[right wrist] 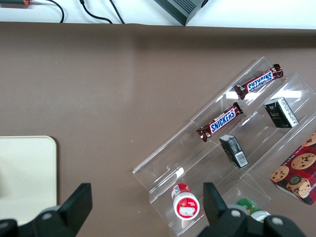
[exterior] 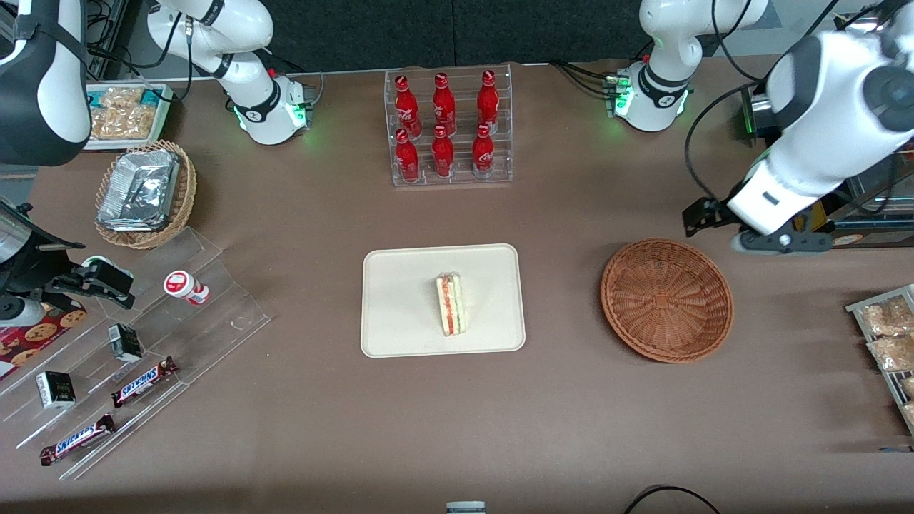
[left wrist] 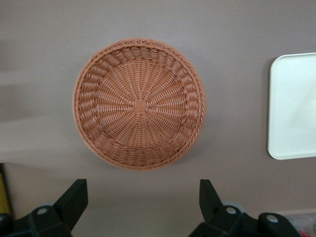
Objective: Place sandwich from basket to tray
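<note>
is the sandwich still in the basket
No, the basket holds nothing under the open gripper above it, and the sandwich lies on the tray.

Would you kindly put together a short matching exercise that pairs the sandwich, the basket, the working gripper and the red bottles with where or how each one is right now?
Things:
1. sandwich
2. basket
3. gripper
4. red bottles

States:
A. open, holding nothing, hovering over the basket
B. standing in a clear rack
C. lying on the tray
D. holds nothing, beside the tray

Pairs: 1-C, 2-D, 3-A, 4-B
</note>
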### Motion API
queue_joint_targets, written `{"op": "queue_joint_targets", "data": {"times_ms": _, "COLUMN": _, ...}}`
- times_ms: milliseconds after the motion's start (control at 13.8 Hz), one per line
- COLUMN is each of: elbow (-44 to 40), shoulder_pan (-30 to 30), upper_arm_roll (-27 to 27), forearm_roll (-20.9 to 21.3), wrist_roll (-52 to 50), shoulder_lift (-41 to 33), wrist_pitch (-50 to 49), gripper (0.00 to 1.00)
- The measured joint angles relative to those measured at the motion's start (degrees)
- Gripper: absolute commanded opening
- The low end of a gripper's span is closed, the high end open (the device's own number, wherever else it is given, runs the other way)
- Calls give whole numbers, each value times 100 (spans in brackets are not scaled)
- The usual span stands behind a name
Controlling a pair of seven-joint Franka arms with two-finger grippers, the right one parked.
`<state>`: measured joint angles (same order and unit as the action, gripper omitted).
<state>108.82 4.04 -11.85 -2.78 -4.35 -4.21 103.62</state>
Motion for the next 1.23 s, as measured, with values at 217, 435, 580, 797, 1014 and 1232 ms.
{"op": "queue_joint_targets", "data": {"times_ms": 217, "elbow": -696, "shoulder_pan": 0, "upper_arm_roll": 1, "forearm_roll": 283, "wrist_roll": 21, "shoulder_lift": -13, "wrist_pitch": -555, "gripper": 100}}
{"op": "queue_joint_targets", "data": {"times_ms": 435, "elbow": -970, "shoulder_pan": 0, "upper_arm_roll": 4, "forearm_roll": 352, "wrist_roll": 24, "shoulder_lift": -12, "wrist_pitch": -735, "gripper": 100}}
{"op": "queue_joint_targets", "data": {"times_ms": 580, "elbow": -1030, "shoulder_pan": 0, "upper_arm_roll": 7, "forearm_roll": 361, "wrist_roll": 24, "shoulder_lift": -3, "wrist_pitch": -740, "gripper": 100}}
{"op": "queue_joint_targets", "data": {"times_ms": 797, "elbow": -1033, "shoulder_pan": -1, "upper_arm_roll": 7, "forearm_roll": 362, "wrist_roll": 25, "shoulder_lift": 27, "wrist_pitch": -740, "gripper": 100}}
{"op": "queue_joint_targets", "data": {"times_ms": 1014, "elbow": -1038, "shoulder_pan": -45, "upper_arm_roll": 1, "forearm_roll": 362, "wrist_roll": 35, "shoulder_lift": 32, "wrist_pitch": -740, "gripper": 100}}
{"op": "queue_joint_targets", "data": {"times_ms": 1232, "elbow": -1111, "shoulder_pan": -150, "upper_arm_roll": 117, "forearm_roll": 378, "wrist_roll": 52, "shoulder_lift": 32, "wrist_pitch": -740, "gripper": 100}}
